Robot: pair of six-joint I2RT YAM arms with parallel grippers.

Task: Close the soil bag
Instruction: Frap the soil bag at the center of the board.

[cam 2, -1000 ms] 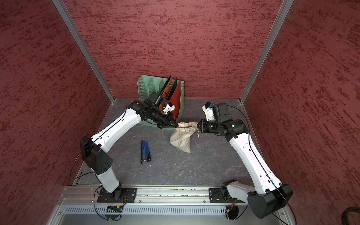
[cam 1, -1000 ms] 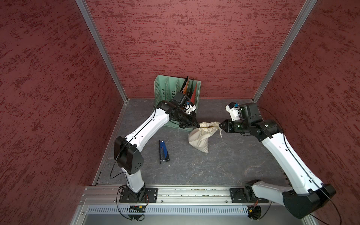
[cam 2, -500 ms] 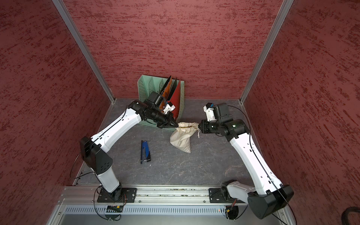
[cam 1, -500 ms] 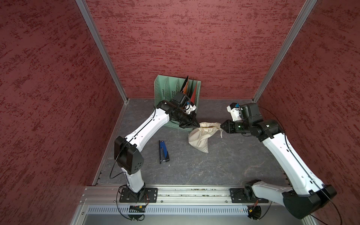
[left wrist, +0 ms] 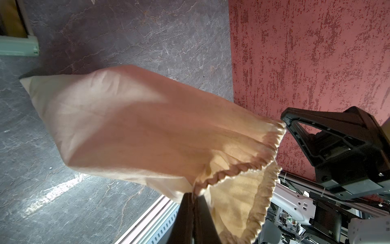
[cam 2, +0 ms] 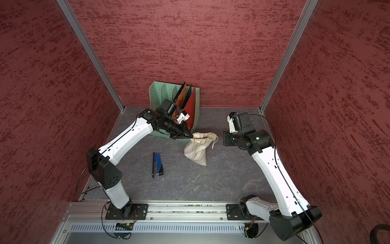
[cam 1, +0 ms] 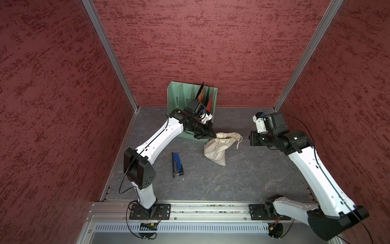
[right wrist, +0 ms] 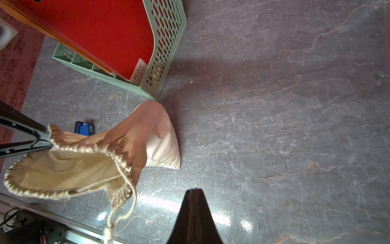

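Left end effector (cam 1: 214, 136) pinches soil bag (cam 1: 217, 147) at gathered rim; cloth looks limp, bottom-heavy. Right end effector (right wrist: 194, 191), pressed together and empty, near bag; best handhold: dangling cord (right wrist: 132, 202).

The soil bag (cam 1: 217, 147), cream cloth, sits mid-frame in both top views: bulging base on the bench (cam 1: 232, 179), gathered mouth raised and gaping, knotted cord (right wrist: 132, 202) dangling.

Stapler (right wrist: 83, 128) mostly hidden behind soil bag (right wrist: 160, 145); cord tassel (right wrist: 108, 233) cut by edge; bag contents unseen.
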